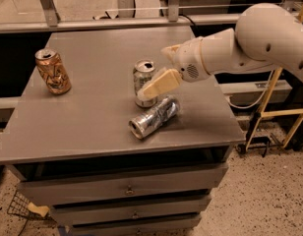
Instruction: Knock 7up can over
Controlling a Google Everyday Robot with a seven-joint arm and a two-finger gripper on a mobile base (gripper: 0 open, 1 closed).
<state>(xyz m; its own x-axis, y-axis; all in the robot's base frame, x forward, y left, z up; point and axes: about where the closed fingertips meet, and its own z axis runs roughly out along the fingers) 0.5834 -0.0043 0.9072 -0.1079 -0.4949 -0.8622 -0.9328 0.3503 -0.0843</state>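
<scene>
The 7up can (140,77) is seen standing upright near the middle of the grey table (82,132), its silver top open to view. Just in front of it, towards the table's front edge, a shinier silver can (154,118) is laid on its side, its open end turned to the front left. An orange-gold can (53,72) is placed well apart from both, upright near the left edge. The gripper (154,70) is held at the right side of the 7up can, carried by the white arm (250,43) that is stretched in from the right. Its fingers are spread apart: the lower tan finger (161,82) is laid across the right side and lower part of the 7up can as seen, while the other is shown only as a short tip above. Whether the lower finger is pressed on the can cannot be told.
</scene>
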